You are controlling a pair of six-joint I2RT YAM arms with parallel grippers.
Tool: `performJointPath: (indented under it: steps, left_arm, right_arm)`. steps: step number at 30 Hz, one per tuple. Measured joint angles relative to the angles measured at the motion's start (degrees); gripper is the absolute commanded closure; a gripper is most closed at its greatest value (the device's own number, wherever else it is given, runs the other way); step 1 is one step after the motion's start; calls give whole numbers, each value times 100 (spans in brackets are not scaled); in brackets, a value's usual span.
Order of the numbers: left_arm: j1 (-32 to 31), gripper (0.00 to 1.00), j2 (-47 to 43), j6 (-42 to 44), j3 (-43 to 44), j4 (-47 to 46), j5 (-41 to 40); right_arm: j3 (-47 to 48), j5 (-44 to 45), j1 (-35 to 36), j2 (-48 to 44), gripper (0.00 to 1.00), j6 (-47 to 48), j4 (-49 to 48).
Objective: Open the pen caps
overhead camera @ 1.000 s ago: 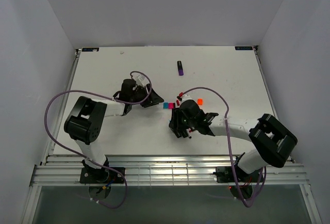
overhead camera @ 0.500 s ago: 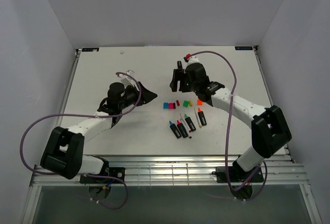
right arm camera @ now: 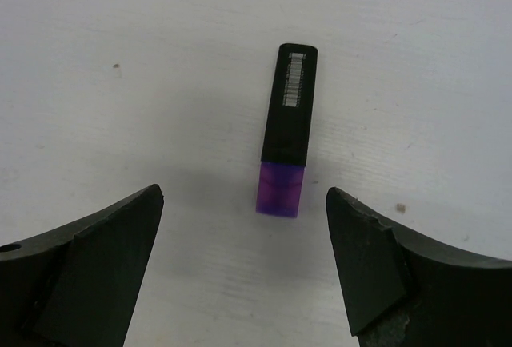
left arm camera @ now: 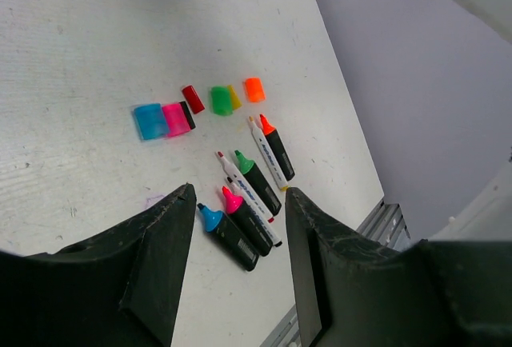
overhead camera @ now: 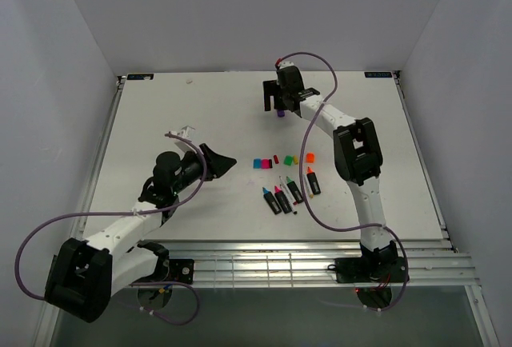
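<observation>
A black marker (right arm camera: 290, 103) with its purple cap (right arm camera: 280, 189) on lies at the far middle of the table. My right gripper (right arm camera: 244, 193) hangs open over it, a finger on each side of the cap, touching nothing; it also shows in the top view (overhead camera: 280, 104). Loose blue (left arm camera: 150, 121), pink (left arm camera: 175, 118), red (left arm camera: 193, 99), green (left arm camera: 221, 100) and orange (left arm camera: 254, 89) caps lie in a row. My left gripper (left arm camera: 240, 189) is open and empty, left of that row in the top view (overhead camera: 228, 163).
Several uncapped markers with coloured tips (left arm camera: 248, 223) and thin white pens (left arm camera: 244, 195) lie just nearer than the cap row, also in the top view (overhead camera: 288, 193). The table's near edge and metal rails (overhead camera: 256, 255) run below them. White walls enclose the table.
My right arm swung from the table's middle out to the far purple-capped marker. My left arm drew back toward the near left. The uncapped markers are now uncovered.
</observation>
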State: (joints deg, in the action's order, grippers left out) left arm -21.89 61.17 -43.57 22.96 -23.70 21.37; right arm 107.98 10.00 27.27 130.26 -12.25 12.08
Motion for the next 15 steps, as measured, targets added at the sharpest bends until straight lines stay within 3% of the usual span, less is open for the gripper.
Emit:
performJointPath:
  steps: [8, 15]
  left_arm:
    - [-11, 41, -243, -107, -138, -332, 22]
    - [-31, 41, -72, -175, -184, -730, 68]
  right_arm:
    - [1178, 15, -275, 1097, 11, 352, 361]
    - [1711, -138, -378, 1543, 19, 400, 507]
